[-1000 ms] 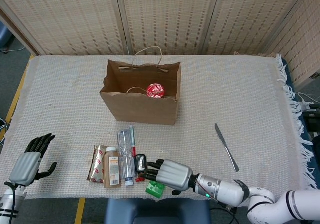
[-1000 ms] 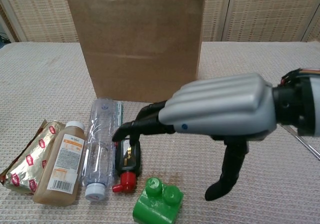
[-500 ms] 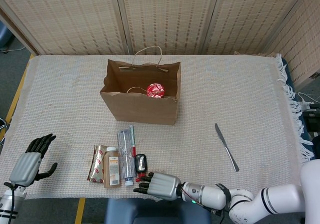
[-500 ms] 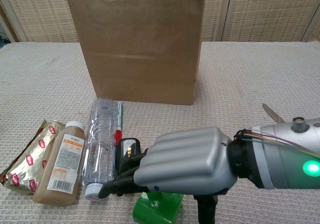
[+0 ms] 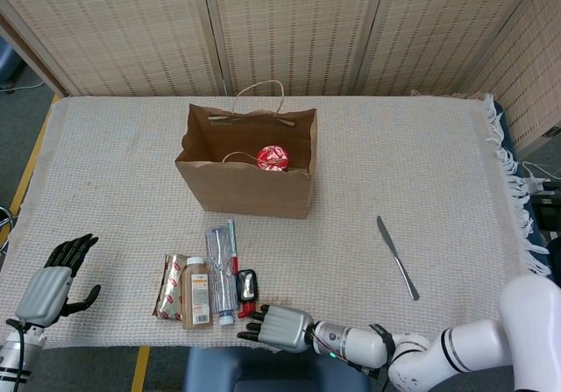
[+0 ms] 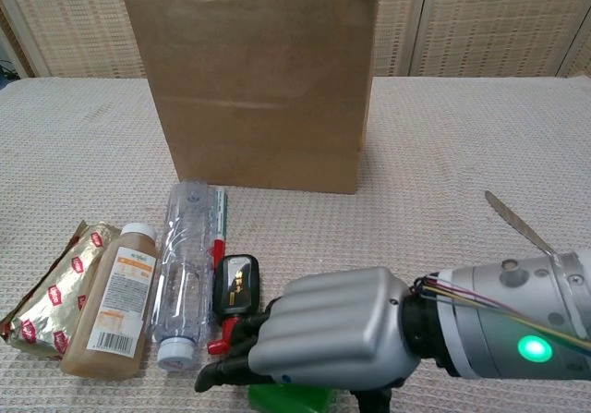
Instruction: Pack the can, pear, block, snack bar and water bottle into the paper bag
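— From above, how far along is it?

— Early, I'd say. The paper bag (image 5: 248,171) stands open in the middle of the table, and the only thing I can make out inside is the red top of the can (image 5: 272,157), toward its right side. The pear I can't find anywhere; it may be deeper in the bag, but I can't tell.

— And the rest?

— Lined up at the near edge: the snack bar (image 5: 169,286) in foil furthest left, a brown drink bottle (image 5: 196,293) beside it, then the clear water bottle (image 5: 220,273). A knife (image 5: 397,258) lies well apart on the right. The left hand (image 5: 53,283) hovers off the near left corner, released, fingers spread, nothing in it. The right hand (image 5: 279,327) is down at the near edge, just right of the bottles.

— What does the low camera add?

— The bag's front wall (image 6: 249,76) hides whatever is inside. The right hand (image 6: 323,335) is lowered over the green block (image 6: 288,395), fingers still extended; only a sliver of green shows beneath. Whether it's actually grasping the block, I can't tell. So the block, snack bar (image 6: 51,288) and water bottle (image 6: 182,270) are left to pack.
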Controlling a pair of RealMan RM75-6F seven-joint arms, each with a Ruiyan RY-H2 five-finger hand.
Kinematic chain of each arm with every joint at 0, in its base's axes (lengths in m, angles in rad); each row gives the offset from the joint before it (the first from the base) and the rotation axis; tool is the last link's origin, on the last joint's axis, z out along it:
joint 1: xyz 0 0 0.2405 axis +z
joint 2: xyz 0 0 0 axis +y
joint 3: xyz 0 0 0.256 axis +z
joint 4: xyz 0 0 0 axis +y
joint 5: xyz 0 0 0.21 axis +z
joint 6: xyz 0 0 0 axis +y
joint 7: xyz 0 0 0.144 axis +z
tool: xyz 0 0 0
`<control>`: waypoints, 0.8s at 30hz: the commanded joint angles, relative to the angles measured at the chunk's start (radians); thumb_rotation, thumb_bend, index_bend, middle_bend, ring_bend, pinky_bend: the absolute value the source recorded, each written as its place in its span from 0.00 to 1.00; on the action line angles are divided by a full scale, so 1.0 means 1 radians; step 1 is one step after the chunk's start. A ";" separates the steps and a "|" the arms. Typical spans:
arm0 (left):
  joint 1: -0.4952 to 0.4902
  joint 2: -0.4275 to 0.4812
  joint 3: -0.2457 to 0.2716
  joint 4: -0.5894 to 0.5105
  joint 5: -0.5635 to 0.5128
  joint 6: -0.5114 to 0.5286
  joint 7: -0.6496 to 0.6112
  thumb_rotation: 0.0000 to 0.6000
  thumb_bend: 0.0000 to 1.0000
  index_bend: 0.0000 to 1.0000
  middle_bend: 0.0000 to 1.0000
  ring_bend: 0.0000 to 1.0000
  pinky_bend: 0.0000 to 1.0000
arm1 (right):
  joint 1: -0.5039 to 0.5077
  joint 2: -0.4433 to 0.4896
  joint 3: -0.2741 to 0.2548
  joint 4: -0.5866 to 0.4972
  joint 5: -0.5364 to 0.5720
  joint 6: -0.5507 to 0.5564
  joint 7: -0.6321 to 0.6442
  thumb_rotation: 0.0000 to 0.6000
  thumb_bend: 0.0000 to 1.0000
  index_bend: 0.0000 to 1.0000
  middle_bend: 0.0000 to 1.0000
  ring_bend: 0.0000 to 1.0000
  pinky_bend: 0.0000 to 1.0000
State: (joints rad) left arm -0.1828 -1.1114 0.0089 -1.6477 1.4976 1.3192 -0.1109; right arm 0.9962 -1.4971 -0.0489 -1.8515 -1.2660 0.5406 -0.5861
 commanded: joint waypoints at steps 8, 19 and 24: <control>0.000 0.001 0.002 -0.003 0.003 0.000 0.000 1.00 0.37 0.00 0.00 0.00 0.05 | -0.002 -0.014 -0.039 0.008 0.043 0.102 -0.094 1.00 0.19 0.45 0.31 0.27 0.39; -0.002 0.007 0.004 -0.007 0.000 -0.008 -0.004 1.00 0.37 0.00 0.00 0.00 0.05 | -0.017 0.071 -0.071 -0.057 0.069 0.185 -0.146 1.00 0.36 0.72 0.55 0.58 0.69; -0.002 0.007 0.005 -0.009 0.002 -0.007 -0.002 1.00 0.37 0.00 0.00 0.00 0.05 | -0.040 0.150 -0.087 -0.118 0.055 0.235 -0.141 1.00 0.36 0.72 0.55 0.58 0.69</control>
State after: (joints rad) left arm -0.1846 -1.1042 0.0141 -1.6565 1.4994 1.3119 -0.1125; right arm 0.9667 -1.3696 -0.1282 -1.9495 -1.2036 0.7569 -0.7295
